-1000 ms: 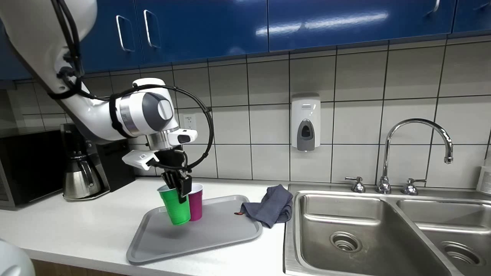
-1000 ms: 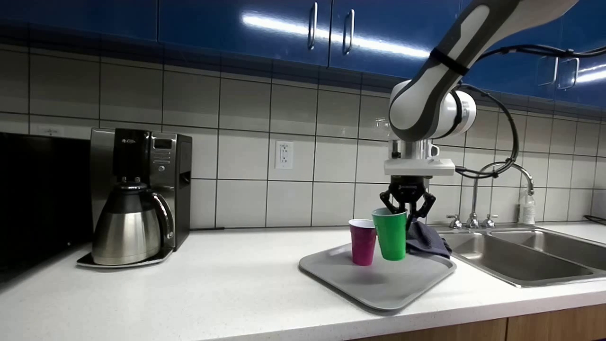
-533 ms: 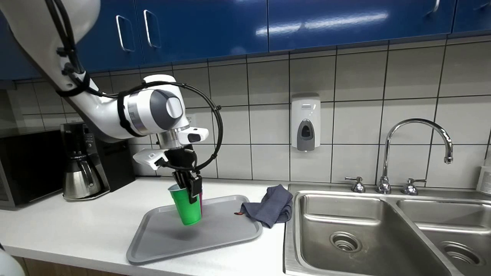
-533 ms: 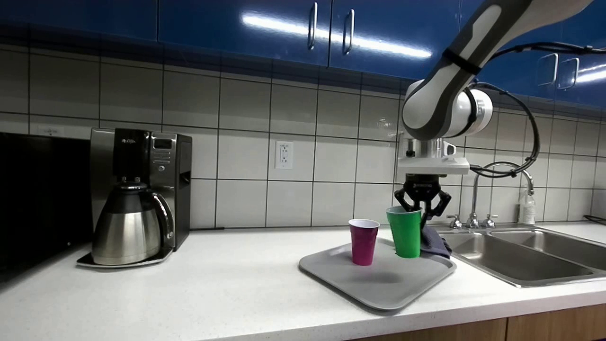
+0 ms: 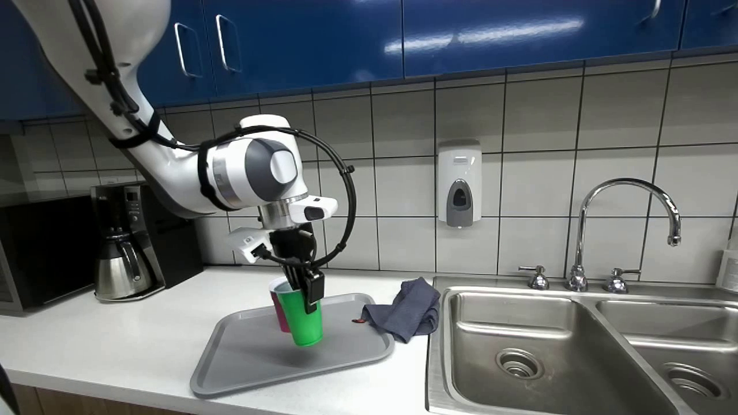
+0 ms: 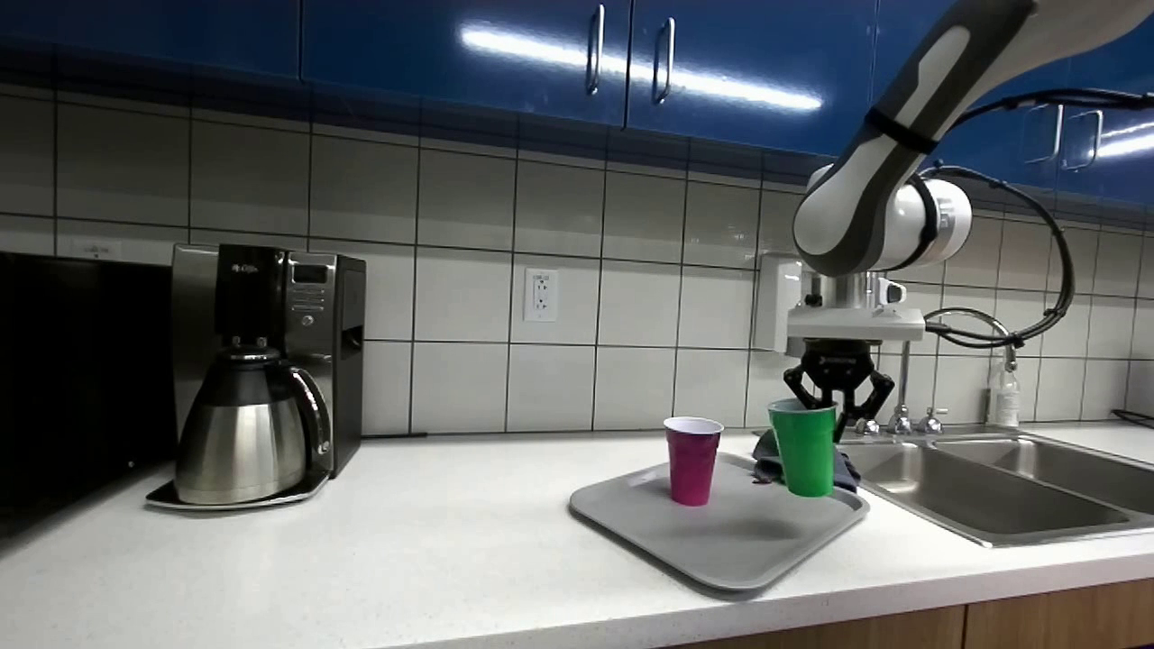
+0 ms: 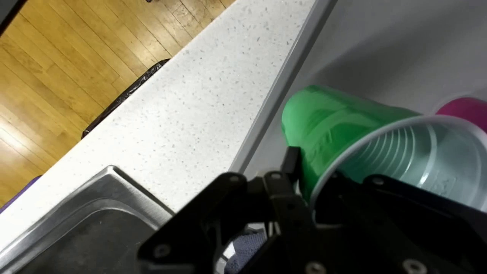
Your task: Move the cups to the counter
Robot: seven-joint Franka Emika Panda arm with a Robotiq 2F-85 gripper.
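Note:
The green cup [image 5: 305, 325] hangs slightly tilted above the grey tray, also in an exterior view [image 6: 807, 455] and the wrist view [image 7: 315, 129]. My gripper [image 6: 833, 416] is shut on its wall near the rim, one finger inside the cup and one outside, as the wrist view shows [image 7: 304, 171]. The magenta cup [image 6: 691, 464] stands upright on the tray, apart from the green one. It is partly hidden behind the green cup in an exterior view [image 5: 279, 311] and the wrist view [image 7: 466, 108]. The white counter [image 6: 406, 559] runs along the tiled wall.
The grey tray [image 5: 248, 363] lies on the counter. A dark blue cloth [image 5: 406, 311] lies at its edge beside the steel sink [image 5: 435, 369] with a tall faucet [image 5: 582, 230]. A coffee maker with a steel pot [image 6: 243, 451] stands further along the counter. A small red bit [image 5: 358, 321] lies near the cloth.
My gripper, holding the green cup, has moved rightward in both exterior views, toward the sink side of the tray. The magenta cup has stayed in place.

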